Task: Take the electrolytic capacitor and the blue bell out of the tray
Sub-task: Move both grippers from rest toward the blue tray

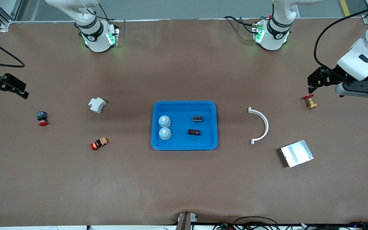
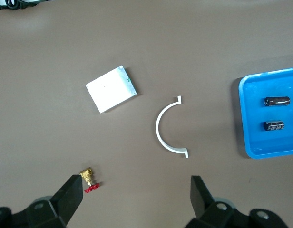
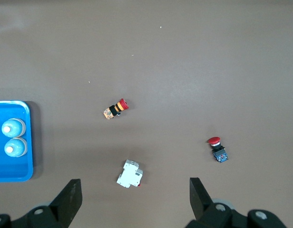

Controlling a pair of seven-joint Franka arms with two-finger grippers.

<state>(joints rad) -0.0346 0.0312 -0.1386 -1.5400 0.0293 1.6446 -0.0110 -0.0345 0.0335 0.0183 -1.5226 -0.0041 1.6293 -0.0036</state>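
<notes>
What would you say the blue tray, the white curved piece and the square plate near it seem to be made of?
Blue tray: likely moulded plastic, with uniform glossy colour and rounded rim.
White curved piece: probably plastic, plain matte white, thin with small end tabs.
Square plate: seemingly bare metal, perhaps aluminium, with a silvery-grey sheen in the front view; it looks whiter from the left wrist view.

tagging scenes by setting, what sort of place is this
Likely a robotics lab bench for sorting parts: two arms bolted to a brown-covered table, a blue tray holding small components, and loose industrial parts such as a brass valve.
</notes>
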